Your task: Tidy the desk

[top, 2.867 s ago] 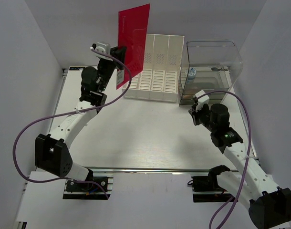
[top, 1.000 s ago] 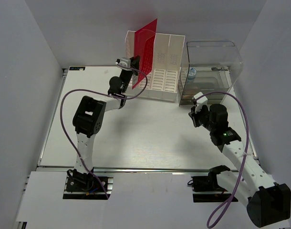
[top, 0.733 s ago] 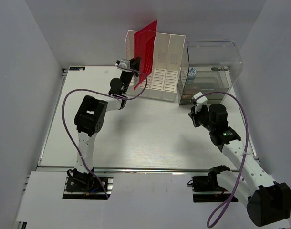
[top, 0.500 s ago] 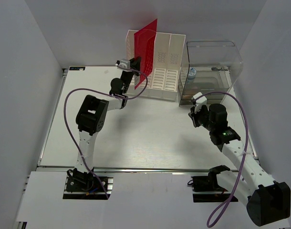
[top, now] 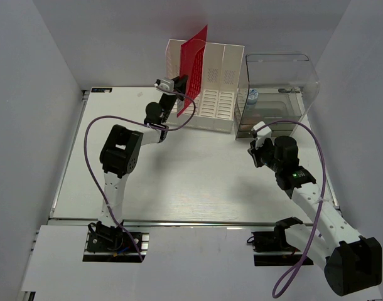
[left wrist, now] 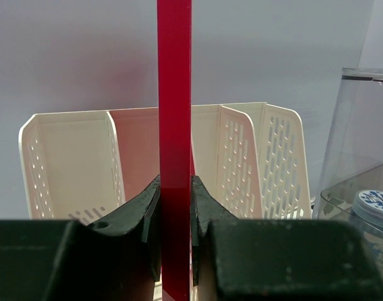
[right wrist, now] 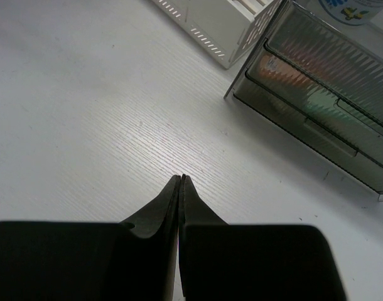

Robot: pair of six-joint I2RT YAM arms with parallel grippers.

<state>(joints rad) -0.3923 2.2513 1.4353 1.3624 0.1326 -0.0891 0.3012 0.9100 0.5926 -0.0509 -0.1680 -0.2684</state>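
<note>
The desk (top: 179, 169) is a white tabletop with an aluminium rail along its near edge. My left gripper (top: 182, 84) is shut on a flat red folder (top: 194, 59) and holds it upright, edge-on in the left wrist view (left wrist: 174, 94), at the left slots of the cream file rack (top: 210, 88). The rack's dividers (left wrist: 242, 157) stand just behind the folder. My right gripper (top: 254, 149) is shut and empty, hovering over bare desk (right wrist: 116, 113) in front of the drawer unit.
A clear smoky drawer unit (top: 273, 100) stands at the back right, with a blue-lidded jar (top: 252, 96) on it; it also shows in the right wrist view (right wrist: 323, 106). Grey walls close in the back and both sides.
The left arm has swung right and lowered the red folder from above the desk's back left to the rack's left slots. In the last second it barely moved. The right arm is still.
</note>
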